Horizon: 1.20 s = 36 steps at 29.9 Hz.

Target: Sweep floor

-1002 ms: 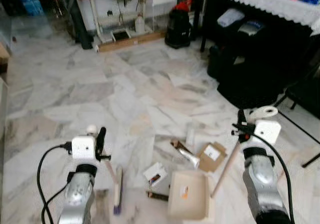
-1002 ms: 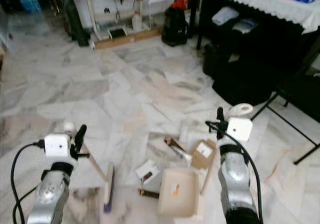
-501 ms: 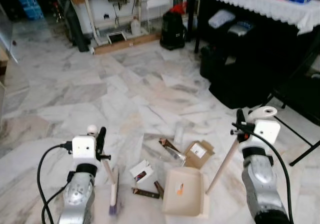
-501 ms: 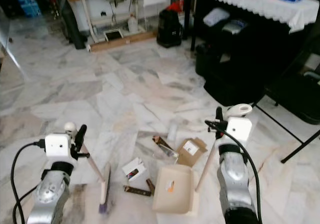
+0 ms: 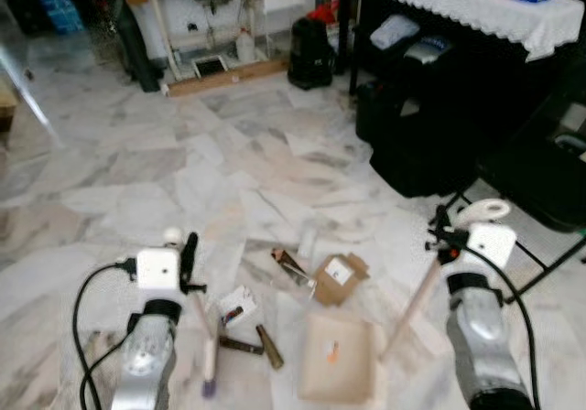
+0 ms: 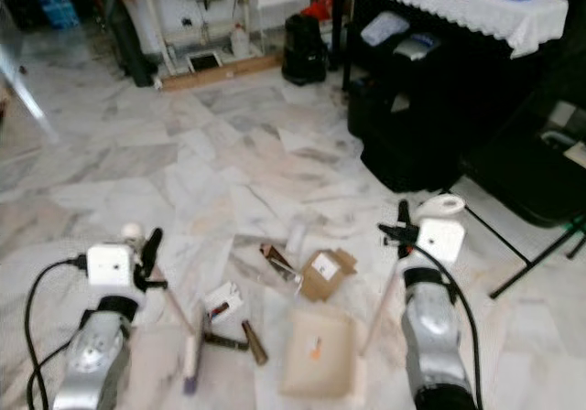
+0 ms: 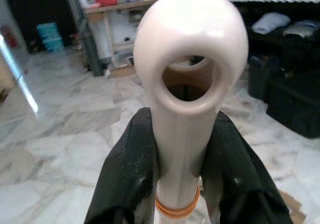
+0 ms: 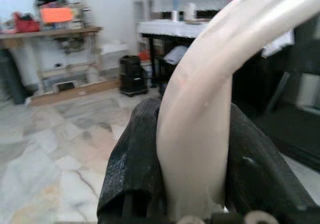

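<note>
Litter [image 5: 330, 273] mid-floor — black furniture [image 5: 430, 126] rightward

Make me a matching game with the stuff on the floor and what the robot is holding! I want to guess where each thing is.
Things:
1. broom
2. dustpan
3. brown cardboard box
4. black bin

Places:
A. far off beside the workbench
B. held by the left gripper
C. on the floor beyond the dustpan
D. held by the right gripper

Pairs: 1-B, 2-D, 3-C, 4-A
</note>
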### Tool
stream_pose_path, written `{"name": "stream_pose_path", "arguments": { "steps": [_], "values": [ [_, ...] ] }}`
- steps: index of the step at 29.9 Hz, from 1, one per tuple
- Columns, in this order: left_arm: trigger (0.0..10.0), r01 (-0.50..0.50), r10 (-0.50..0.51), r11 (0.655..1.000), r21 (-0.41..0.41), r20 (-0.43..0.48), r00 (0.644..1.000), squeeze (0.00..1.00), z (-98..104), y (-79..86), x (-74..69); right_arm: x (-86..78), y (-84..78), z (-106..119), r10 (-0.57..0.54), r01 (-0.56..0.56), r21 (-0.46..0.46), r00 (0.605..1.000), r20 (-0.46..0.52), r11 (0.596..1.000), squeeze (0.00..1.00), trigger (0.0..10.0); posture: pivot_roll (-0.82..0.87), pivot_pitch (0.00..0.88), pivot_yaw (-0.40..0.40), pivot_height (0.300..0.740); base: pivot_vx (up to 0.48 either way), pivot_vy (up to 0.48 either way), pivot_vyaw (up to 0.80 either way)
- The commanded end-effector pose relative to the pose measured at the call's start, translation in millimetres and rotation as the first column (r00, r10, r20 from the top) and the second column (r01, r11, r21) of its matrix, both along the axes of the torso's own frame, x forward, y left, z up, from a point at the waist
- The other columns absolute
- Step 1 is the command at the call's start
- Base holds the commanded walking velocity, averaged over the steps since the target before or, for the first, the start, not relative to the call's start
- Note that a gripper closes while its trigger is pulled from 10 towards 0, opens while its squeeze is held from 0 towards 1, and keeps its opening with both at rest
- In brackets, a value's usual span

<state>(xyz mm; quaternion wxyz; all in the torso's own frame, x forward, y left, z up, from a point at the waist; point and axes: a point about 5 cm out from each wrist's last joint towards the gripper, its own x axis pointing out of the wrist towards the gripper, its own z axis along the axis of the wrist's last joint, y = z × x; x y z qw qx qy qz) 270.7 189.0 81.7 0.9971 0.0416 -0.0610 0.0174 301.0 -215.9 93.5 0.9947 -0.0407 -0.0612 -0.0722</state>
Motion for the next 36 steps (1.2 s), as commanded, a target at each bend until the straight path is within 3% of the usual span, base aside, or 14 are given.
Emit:
{"name": "stream_pose_path", "arguments": {
  "steps": [1,22,36],
  "values": [
    [10.0,-0.005,0.003,0.999,0.034,0.044,0.999,0.0,9.9,5.6,2.1,5.7,8.1,11.8,0.023,-0.024,0.018,0.998,0.061,1.0,0.0,10.0,0.02,0.0,0.033,0.74,0.0,-0.27,0.0],
    [10.0,-0.005,0.004,0.999,0.032,0.047,0.999,0.0,10.2,5.2,1.6,4.5,6.6,10.5,0.03,-0.032,0.026,0.998,0.056,0.999,0.0,10.0,0.02,0.003,0.028,0.74,0.0,-0.265,0.0],
    [10.0,-0.013,0.013,1.0,0.004,0.047,0.999,0.0,10.8,5.6,0.7,4.5,7.5,10.9,0.043,-0.043,0.004,0.998,0.048,0.999,0.0,10.0,0.02,0.025,0.023,0.74,0.0,0.0,0.0]
  ]
}}
